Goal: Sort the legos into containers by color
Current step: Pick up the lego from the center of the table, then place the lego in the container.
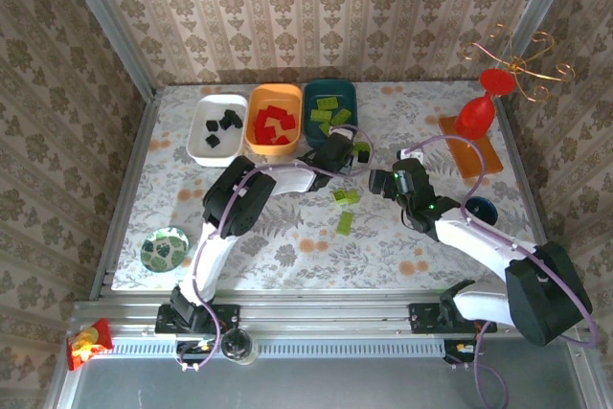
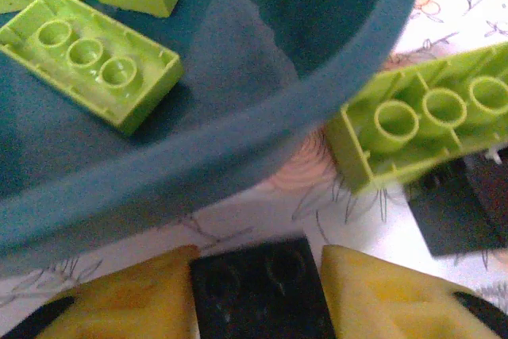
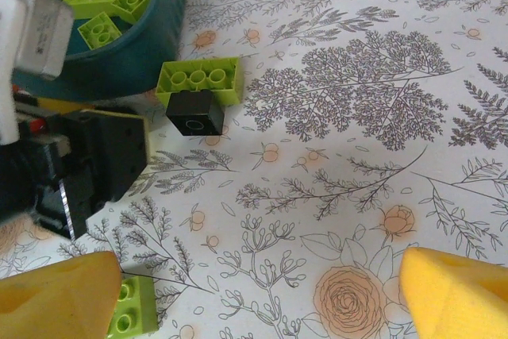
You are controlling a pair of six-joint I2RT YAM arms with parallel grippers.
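bench (image 1: 239,237): covered with a floral cloth; three trays are set side by side along its far part.
white tray (image 1: 196,141): placed on the left of the row; black bricks (image 1: 222,124) are held in it.
orange tray (image 1: 251,122): placed in the middle of the row; red bricks (image 1: 273,122) are held in it.
teal tray (image 1: 330,83): placed on the right of the row; lime bricks (image 1: 326,107) are held in it, some turned underside up.
left tool (image 2: 255,253): brought in just near of the teal tray's near right corner; its yellow pads (image 2: 127,299) are pressed against both sides of the held black brick, so it is clamped on that brick.
right tool (image 3: 258,267): held over the bench, right of the left tool and near of the trays; its yellow fingers are spread wide apart, and nothing is gripped between them.
blue cup (image 1: 479,208): stood on the bench's right side, well apart from the trays.
corner lime brick (image 3: 198,78): laid underside up on the bench, just beside the teal tray's near right corner.
middle lime bricks (image 1: 346,196): three are left on the bench between the two arms, near of both tools.
loose black brick (image 3: 194,113): laid on the bench, touching the corner lime brick.
held black brick (image 2: 262,299): caught between the left tool's pads, just outside the teal tray's wall.
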